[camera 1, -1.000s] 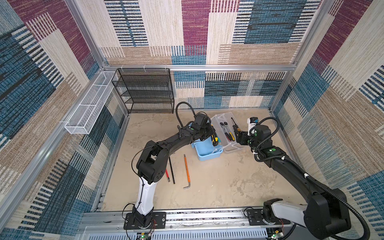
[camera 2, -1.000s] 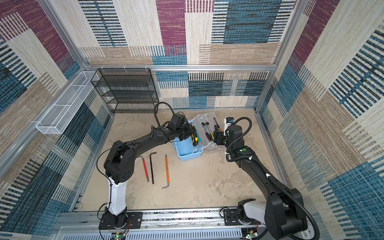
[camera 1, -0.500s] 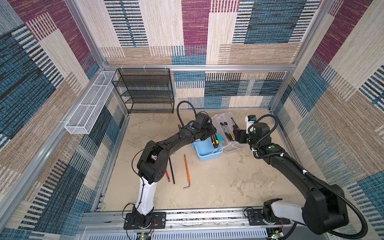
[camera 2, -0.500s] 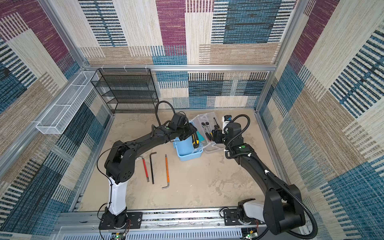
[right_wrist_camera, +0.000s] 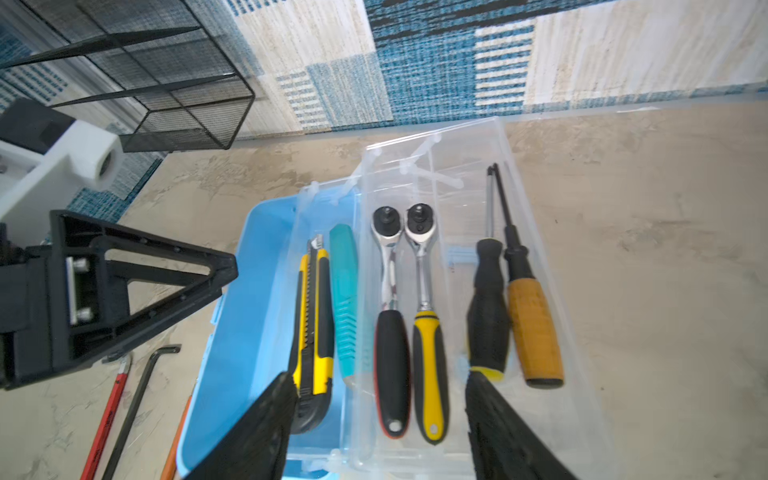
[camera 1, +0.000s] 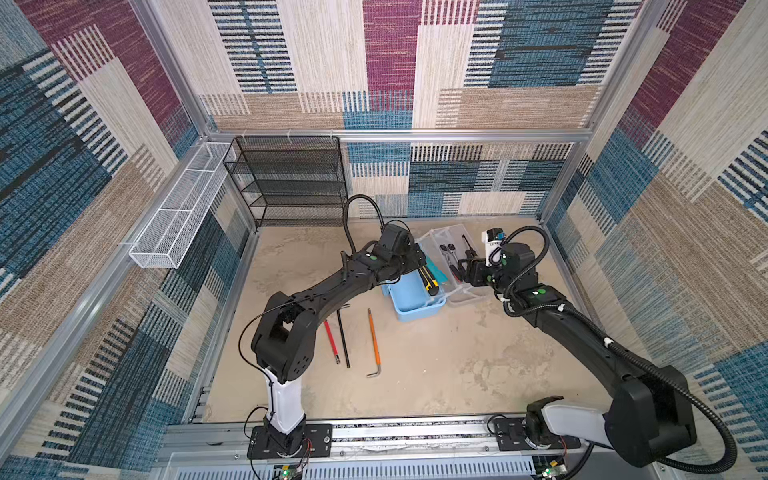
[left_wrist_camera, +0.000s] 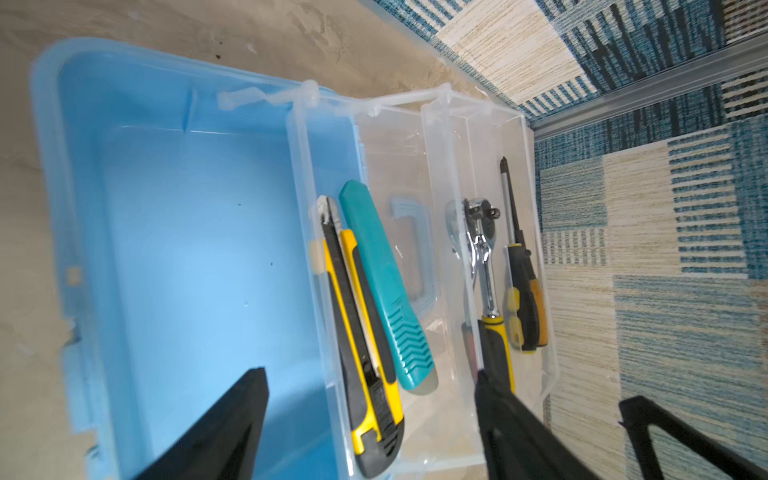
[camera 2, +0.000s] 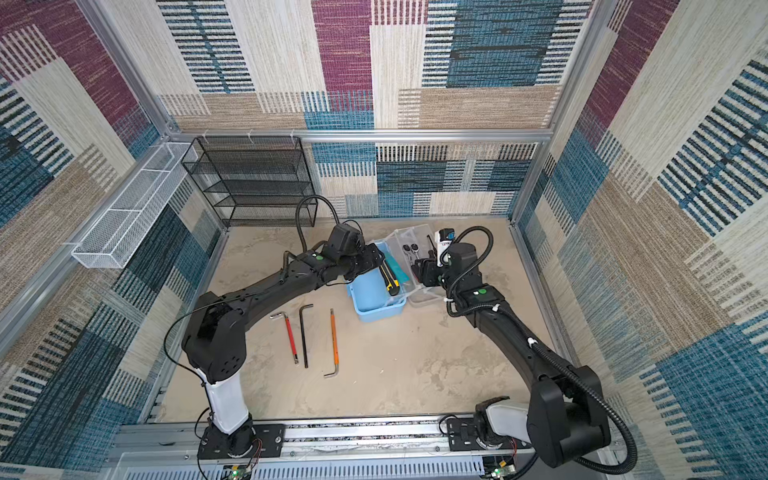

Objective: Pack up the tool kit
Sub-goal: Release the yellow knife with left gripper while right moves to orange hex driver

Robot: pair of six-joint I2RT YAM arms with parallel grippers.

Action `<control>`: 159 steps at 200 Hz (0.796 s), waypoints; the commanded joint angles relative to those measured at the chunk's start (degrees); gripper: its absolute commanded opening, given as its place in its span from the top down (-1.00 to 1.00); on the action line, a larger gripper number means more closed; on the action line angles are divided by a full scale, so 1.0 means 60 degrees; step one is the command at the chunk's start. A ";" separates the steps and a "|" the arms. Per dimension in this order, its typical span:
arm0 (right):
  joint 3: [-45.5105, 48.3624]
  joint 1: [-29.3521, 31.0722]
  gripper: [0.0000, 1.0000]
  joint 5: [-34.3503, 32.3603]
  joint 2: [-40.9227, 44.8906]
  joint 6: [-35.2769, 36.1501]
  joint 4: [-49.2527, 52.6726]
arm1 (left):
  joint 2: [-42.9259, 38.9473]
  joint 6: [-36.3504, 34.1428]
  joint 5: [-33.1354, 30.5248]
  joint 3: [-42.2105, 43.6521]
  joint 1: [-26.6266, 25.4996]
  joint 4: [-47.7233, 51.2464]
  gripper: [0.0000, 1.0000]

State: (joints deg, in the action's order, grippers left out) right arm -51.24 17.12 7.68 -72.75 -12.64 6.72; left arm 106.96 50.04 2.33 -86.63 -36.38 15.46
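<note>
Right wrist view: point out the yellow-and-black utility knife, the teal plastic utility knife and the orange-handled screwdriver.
yellow-and-black utility knife (right_wrist_camera: 311, 328), right wrist view, on the middle of its body.
teal plastic utility knife (right_wrist_camera: 347, 305), right wrist view, on its ribbed mid-body.
orange-handled screwdriver (right_wrist_camera: 528, 305), right wrist view, on the upper orange handle.

In the left wrist view a finger (left_wrist_camera: 511, 424) of the left gripper (left_wrist_camera: 370, 374) covers the grip of the yellow-handled ratchet (left_wrist_camera: 488, 286). What lies behind it is probably a second ratchet (left_wrist_camera: 467, 347), showing only a reddish strip. In the right wrist view the picture's edge cuts off the hex keys (right_wrist_camera: 139, 395), and in both top views the screwdrivers (camera 1: 467, 248) are too small to tell apart.
</note>
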 commanded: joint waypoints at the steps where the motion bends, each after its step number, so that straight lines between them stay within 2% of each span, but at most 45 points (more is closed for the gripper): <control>1: -0.0209 0.0502 -0.35 -0.0304 -0.0172 -0.0157 -0.0271 | -0.0556 -0.0839 -0.0865 0.0556 0.0035 0.0339 -0.74; 45: -0.0602 0.2512 -0.31 -0.1672 -0.0705 -0.0798 -0.0158 | -0.1931 -0.1071 -0.1612 0.2330 0.0484 0.0542 -0.82; 102: -0.1025 0.5039 -0.20 -0.3078 -0.2155 -0.1836 0.0485 | -0.3982 -0.0956 -0.2186 0.4977 0.1603 0.0642 -0.97; 131: -0.1604 0.5982 -0.20 -0.3309 -0.3284 -0.1972 0.1003 | -0.4730 -0.1111 -0.2263 0.5942 0.2181 0.0805 -1.00; 159: -0.1988 0.6390 -0.17 -0.3071 -0.4157 -0.2178 0.1211 | -0.5179 -0.1169 -0.2281 0.6603 0.2676 0.0989 -1.00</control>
State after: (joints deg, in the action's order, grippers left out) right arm -61.52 54.04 -10.13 -94.61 -23.64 12.16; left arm 77.65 44.25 -10.13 -49.58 -22.15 20.25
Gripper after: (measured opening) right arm 0.599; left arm 0.998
